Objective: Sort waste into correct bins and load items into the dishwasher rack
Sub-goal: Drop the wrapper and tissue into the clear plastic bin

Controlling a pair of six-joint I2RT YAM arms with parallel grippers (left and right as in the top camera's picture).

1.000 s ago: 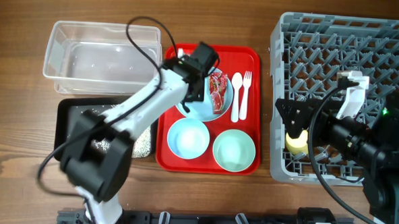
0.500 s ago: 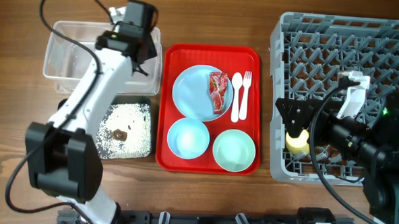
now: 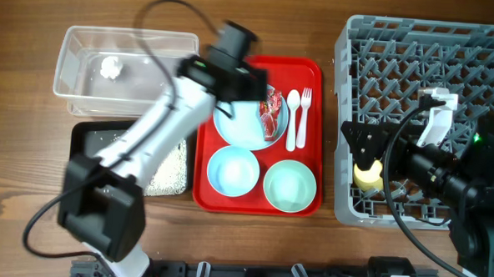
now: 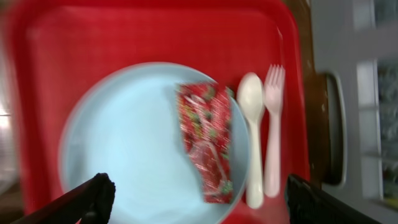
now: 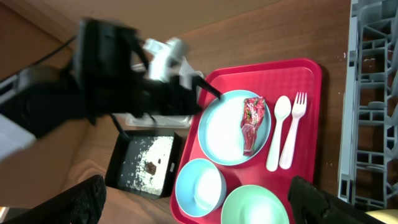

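Left wrist view: the red snack wrapper (image 4: 205,143) is seen lying flat on the blue plate (image 4: 118,143). Its long axis runs top to bottom of the frame, nearly parallel to the spoon (image 4: 252,137) and fork (image 4: 273,124) beside it. The left gripper (image 4: 199,198) is held wide open and empty above it. Waste sorting appears to be in hand, the napkin ball (image 3: 110,66) already lying in the clear tub (image 3: 73,93). A descent astride the wrapper's narrow width would be called for next. The right gripper (image 5: 199,202) is open over the rack (image 3: 485,49).
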